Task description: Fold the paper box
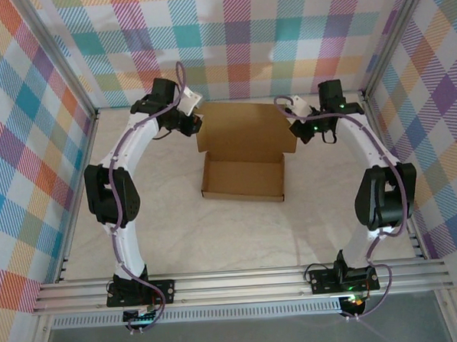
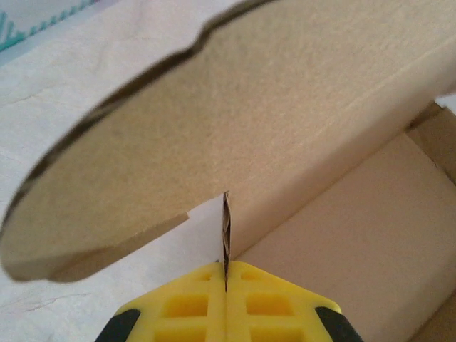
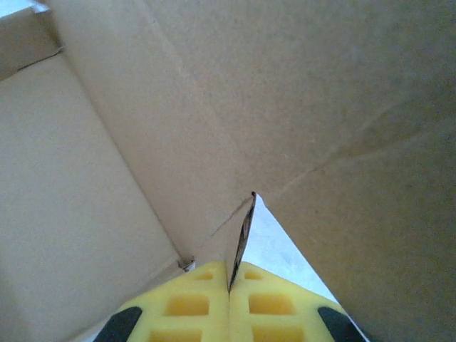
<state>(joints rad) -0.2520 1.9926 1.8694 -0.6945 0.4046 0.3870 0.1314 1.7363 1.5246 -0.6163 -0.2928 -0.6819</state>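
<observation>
Brown corrugated cardboard, matte and unprinted, forms the paper box (image 1: 243,178) at the middle of the off-white table (image 1: 217,240): a shallow rectangular tray with its flat lid panel raised behind it. The left gripper (image 2: 226,276) has its yellow, grid-moulded fingers clenched on a thin cardboard edge beside a rounded flap (image 2: 142,164). The right gripper (image 3: 229,279) pinches a similar edge at the lid's right side.

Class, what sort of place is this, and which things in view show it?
Probably a robot lab test cell: left arm and right arm bolted to a metal rail, plaid walls closing in the table, and a cardboard box.
</observation>
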